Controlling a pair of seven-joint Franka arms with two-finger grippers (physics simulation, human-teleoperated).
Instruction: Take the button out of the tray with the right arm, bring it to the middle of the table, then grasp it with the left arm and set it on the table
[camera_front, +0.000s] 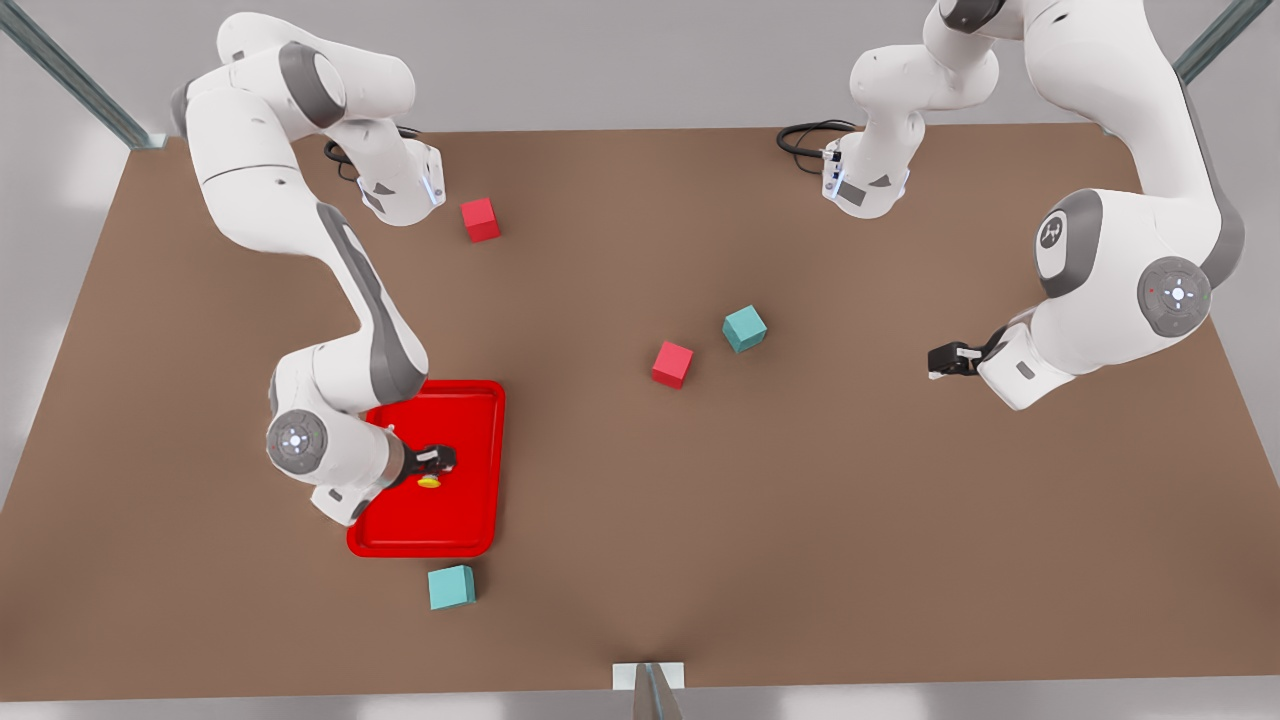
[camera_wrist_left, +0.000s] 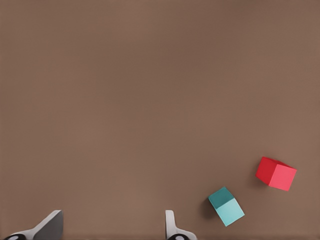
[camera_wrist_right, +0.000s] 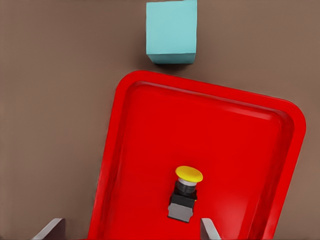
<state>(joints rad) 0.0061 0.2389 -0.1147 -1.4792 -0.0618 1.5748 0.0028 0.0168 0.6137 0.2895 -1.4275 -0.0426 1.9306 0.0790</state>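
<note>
button (camera_wrist_right: 186, 192): yellow cap, black body, lying tipped inside tray | tray (camera_wrist_right: 150, 150): red, flat on table (camera_front: 800, 500)

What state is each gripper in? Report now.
Right gripper: open, over the button in the tray, holding nothing.
Left gripper: open, empty, waiting above the table.

A small red cube (camera_front: 480, 219) sat at the far side of the brown surface, towards the front view's left. Near the middle, a second red cube (camera_front: 672, 364) and a teal cube (camera_front: 745, 328) stood close together but apart, both turned at an angle. Another teal cube (camera_front: 451, 587) rested at the near side. Two black cables (camera_front: 805, 138) lay coiled at the far edge.
</note>
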